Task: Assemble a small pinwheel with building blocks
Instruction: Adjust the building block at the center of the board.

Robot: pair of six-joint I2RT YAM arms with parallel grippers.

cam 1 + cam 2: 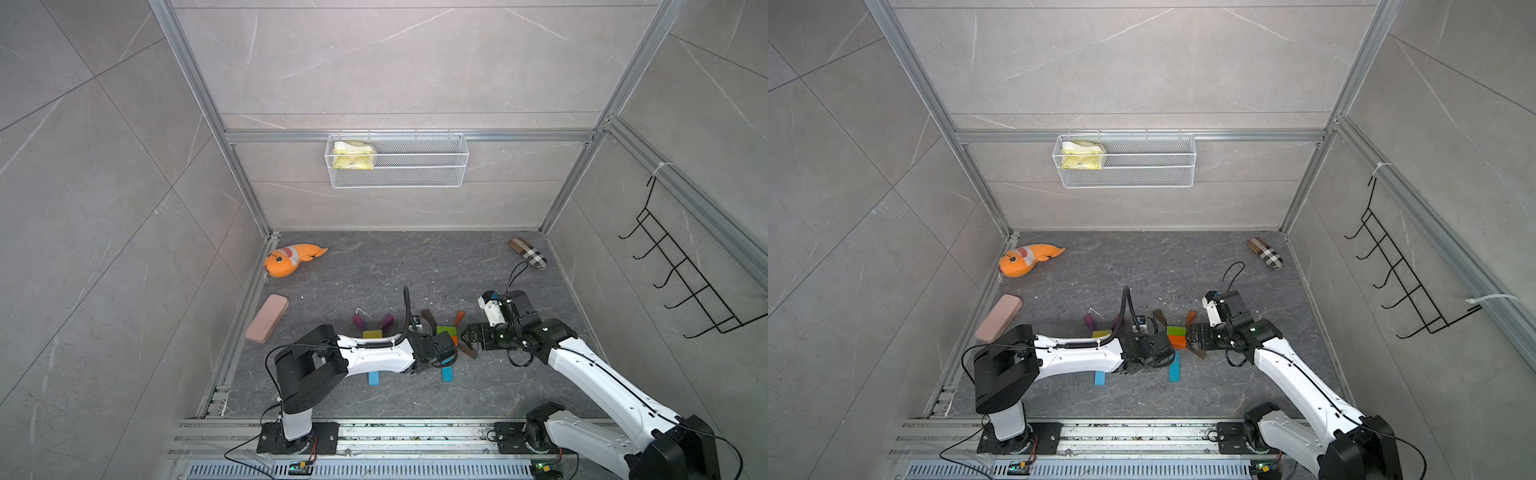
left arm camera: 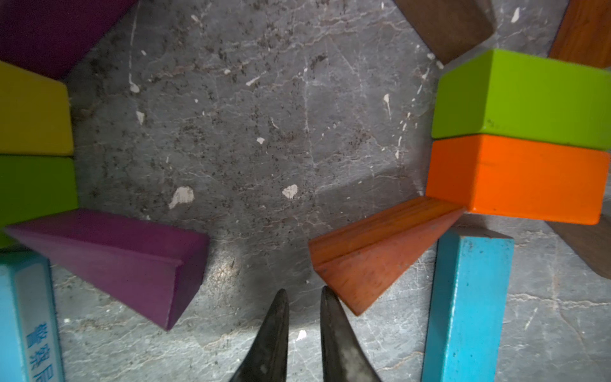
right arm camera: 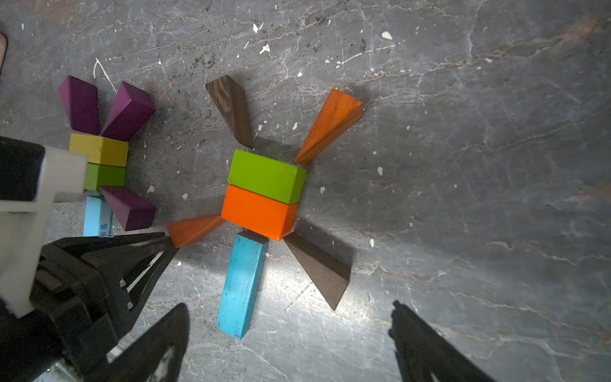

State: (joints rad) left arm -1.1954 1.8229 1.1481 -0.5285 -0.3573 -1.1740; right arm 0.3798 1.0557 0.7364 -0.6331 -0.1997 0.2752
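Observation:
Two groups of building blocks lie on the dark floor. The right group has a green brick (image 3: 266, 175) and an orange brick (image 3: 259, 211) stacked side by side, a light-blue bar (image 3: 243, 284), two brown wedges (image 3: 319, 269) and two orange wedges (image 3: 330, 124). The left group has a yellow brick (image 3: 99, 148), a green brick, purple wedges (image 3: 127, 110) and a blue bar (image 1: 373, 378). My left gripper (image 2: 302, 294) is part open and empty, its tips against the wide end of the lower orange wedge (image 2: 373, 251). My right gripper (image 3: 287, 307) hangs open above the floor by the bar's end.
An orange plush fish (image 1: 291, 259) and a pink case (image 1: 267, 318) lie at the left wall. A plaid pouch (image 1: 528, 253) sits at the back right. A wire basket (image 1: 397, 160) hangs on the back wall and a black hook rack (image 1: 685, 282) on the right wall.

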